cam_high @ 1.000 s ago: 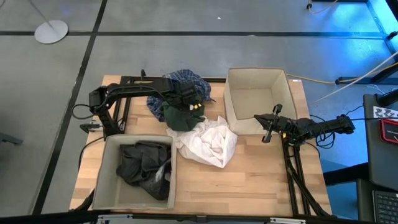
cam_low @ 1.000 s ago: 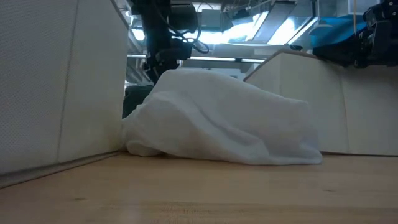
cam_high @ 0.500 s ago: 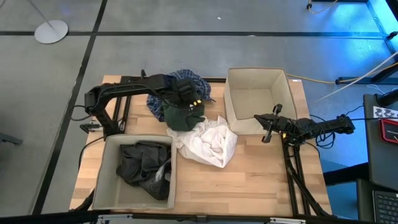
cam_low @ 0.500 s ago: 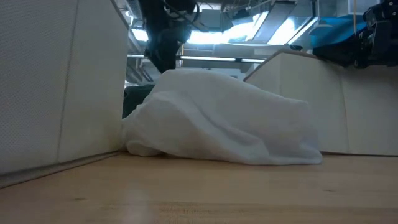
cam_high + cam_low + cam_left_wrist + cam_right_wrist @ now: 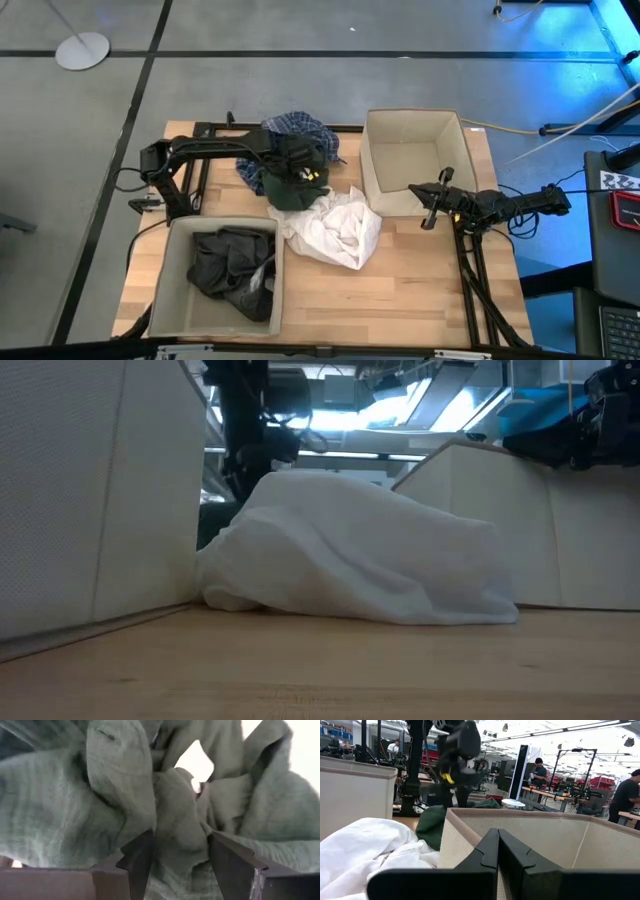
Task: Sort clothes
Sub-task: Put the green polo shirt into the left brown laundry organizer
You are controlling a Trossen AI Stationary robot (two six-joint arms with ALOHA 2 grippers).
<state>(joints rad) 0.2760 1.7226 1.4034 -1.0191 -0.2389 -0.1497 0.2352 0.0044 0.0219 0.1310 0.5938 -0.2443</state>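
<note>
My left gripper (image 5: 300, 170) is down on the green piece (image 5: 291, 189) near the table's far middle, and through the left wrist camera I see its two fingers (image 5: 140, 857) parted around a bunched fold of that green cloth (image 5: 175, 820). The green piece lies against the plaid shirt (image 5: 300, 128), which is heaped just behind it, and its near edge touches the white piece (image 5: 335, 230).

The white piece sprawls on the table (image 5: 400, 280) between the two bins; in the low view it fills the middle as a soft mound (image 5: 360, 550), with the left arm rising behind it.

The dark piece (image 5: 228, 265) sits inside the left bin (image 5: 172, 270) at the near left. The right bin (image 5: 410, 125) stands at the far right.

My right gripper (image 5: 432, 207) waits beside the right bin's near wall, fingers (image 5: 492, 855) pressed together on nothing.
</note>
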